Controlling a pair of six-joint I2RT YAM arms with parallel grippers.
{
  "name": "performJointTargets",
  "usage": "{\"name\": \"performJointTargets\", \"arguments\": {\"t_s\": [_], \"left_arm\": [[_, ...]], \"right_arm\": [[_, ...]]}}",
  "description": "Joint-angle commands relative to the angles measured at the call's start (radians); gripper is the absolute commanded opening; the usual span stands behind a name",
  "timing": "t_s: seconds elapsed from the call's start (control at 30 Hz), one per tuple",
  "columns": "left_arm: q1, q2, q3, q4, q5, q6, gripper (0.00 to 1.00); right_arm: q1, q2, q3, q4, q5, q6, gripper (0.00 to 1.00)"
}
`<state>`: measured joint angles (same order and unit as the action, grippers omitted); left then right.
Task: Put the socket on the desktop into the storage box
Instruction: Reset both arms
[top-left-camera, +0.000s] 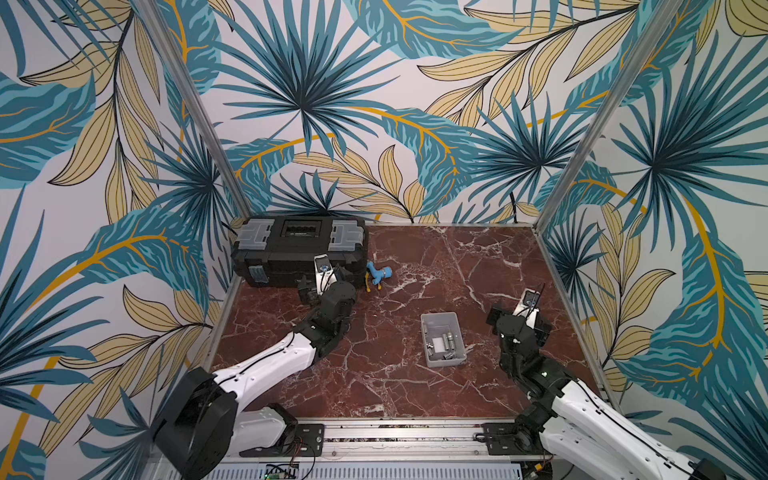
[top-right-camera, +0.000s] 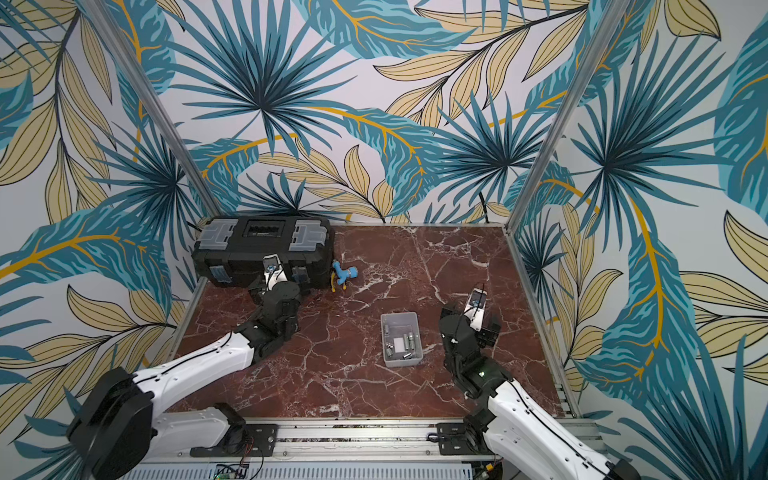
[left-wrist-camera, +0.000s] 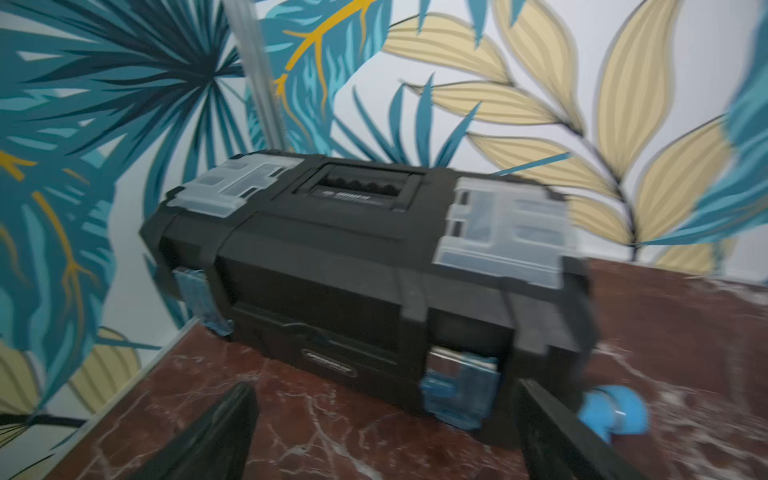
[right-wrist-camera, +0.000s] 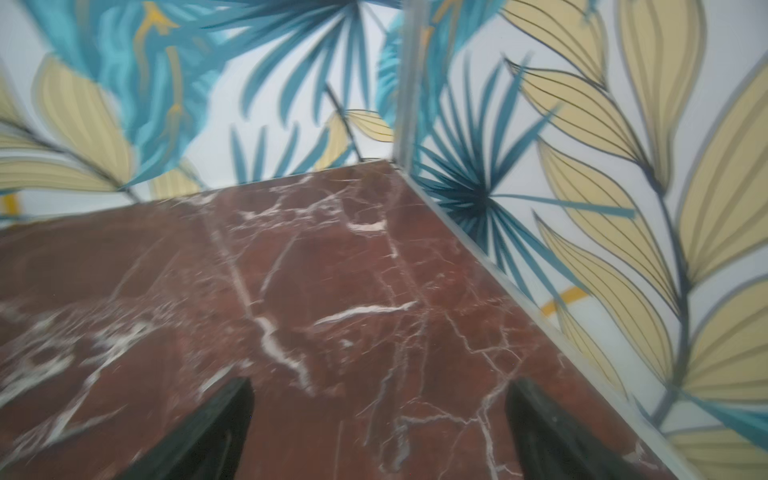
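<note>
Left wrist view looks past the left end effector (left-wrist-camera: 384, 386), whose two dark fingers stand wide apart with nothing between them, released, above the dark red-brown marble-patterned desk (left-wrist-camera: 332, 428). Close ahead of it stands a large black plastic toolbox (left-wrist-camera: 332, 266) with pale grey lid panels and blue latches. A small blue rubbery toy (left-wrist-camera: 615, 411) lies at the toolbox's right end. In both top views the small pale grey, lidless rectangular plastic storage box (top-left-camera: 444, 360) sits on the desk well to the right of that end effector and nearer the front edge. Several short silvery metal sockets (top-left-camera: 448, 337) lie inside the storage box, around a white label on its bottom, well apart from the left end effector. Just right of the storage box, not touching it, hangs the right end effector (right-wrist-camera: 379, 381). Its fingers are also spread and empty, pointing over bare desk toward the far right corner.
</note>
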<state>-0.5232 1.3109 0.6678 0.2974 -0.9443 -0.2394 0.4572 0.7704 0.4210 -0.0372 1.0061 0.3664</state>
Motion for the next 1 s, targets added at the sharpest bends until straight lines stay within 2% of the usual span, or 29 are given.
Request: {"name": "performJointTargets", "arguments": {"t_s": [0.0, 0.07, 0.2, 0.3, 0.33, 0.37, 0.4, 0.43, 0.5, 0.53, 0.57, 0.6, 0.63, 0.67, 0.7, 0.77, 0.83, 0.87, 0.9, 0.97], "left_arm": [[0.118, 0.06, -0.029, 0.126, -0.038, 0.08, 1.0], [0.169, 0.091, -0.041, 0.159, -0.045, 0.076, 1.0], [0.255, 0.085, -0.033, 0.114, 0.065, 0.073, 1.0], [0.297, 0.087, -0.031, 0.122, 0.165, 0.102, 1.0], [0.303, 0.089, -0.03, 0.122, 0.189, 0.115, 1.0], [0.307, 0.087, -0.029, 0.115, 0.219, 0.142, 1.0], [0.309, 0.077, -0.032, 0.106, 0.22, 0.148, 1.0], [0.311, 0.065, -0.046, 0.113, 0.213, 0.14, 1.0], [0.322, 0.039, -0.081, 0.141, 0.236, 0.133, 1.0], [0.331, 0.034, -0.084, 0.135, 0.238, 0.124, 1.0], [0.341, 0.031, -0.08, 0.112, 0.233, 0.111, 1.0], [0.348, 0.025, -0.076, 0.089, 0.23, 0.097, 1.0], [0.354, 0.015, -0.081, 0.072, 0.228, 0.093, 1.0], [0.354, 0.008, -0.093, 0.085, 0.228, 0.112, 1.0], [0.354, 0.011, -0.117, 0.13, 0.231, 0.134, 1.0], [0.357, 0.064, -0.146, 0.208, 0.207, 0.148, 1.0], [0.366, 0.148, -0.17, 0.303, 0.188, 0.129, 1.0], [0.372, 0.187, -0.2, 0.439, 0.195, 0.168, 1.0], [0.378, 0.195, -0.201, 0.441, 0.215, 0.169, 1.0], [0.399, 0.167, -0.14, 0.253, 0.282, 0.123, 1.0]], "right_arm": [[-0.123, 0.086, -0.039, 0.152, 0.069, 0.123, 1.0], [-0.195, 0.135, -0.025, 0.147, 0.065, 0.163, 0.99], [-0.269, 0.272, -0.062, 0.4, 0.045, 0.026, 1.0], [-0.344, 0.452, -0.097, 0.653, -0.139, -0.029, 1.0], [-0.348, 0.468, -0.084, 0.661, -0.226, -0.051, 0.99], [-0.357, 0.483, -0.066, 0.671, -0.345, -0.114, 0.99], [-0.359, 0.517, -0.069, 0.753, -0.404, -0.19, 0.99], [-0.358, 0.542, -0.081, 0.815, -0.43, -0.225, 0.99], [-0.404, 0.661, -0.141, 1.088, -0.529, -0.253, 0.99], [-0.42, 0.662, -0.14, 1.079, -0.603, -0.259, 1.0], [-0.429, 0.631, -0.106, 0.936, -0.669, -0.23, 0.99], [-0.429, 0.699, -0.103, 1.005, -0.666, -0.244, 1.0], [-0.428, 0.796, -0.122, 1.2, -0.706, -0.303, 1.0], [-0.429, 0.743, -0.098, 1.06, -0.72, -0.288, 0.99], [-0.43, 0.696, -0.049, 0.886, -0.685, -0.237, 1.0], [-0.415, 0.768, -0.079, 1.073, -0.675, -0.302, 0.99], [-0.415, 0.717, -0.046, 0.916, -0.66, -0.261, 1.0], [-0.409, 0.746, -0.058, 0.992, -0.658, -0.295, 0.99], [-0.408, 0.753, -0.064, 1.017, -0.666, -0.305, 0.99], [-0.409, 0.726, -0.044, 0.929, -0.662, -0.279, 1.0]]}}
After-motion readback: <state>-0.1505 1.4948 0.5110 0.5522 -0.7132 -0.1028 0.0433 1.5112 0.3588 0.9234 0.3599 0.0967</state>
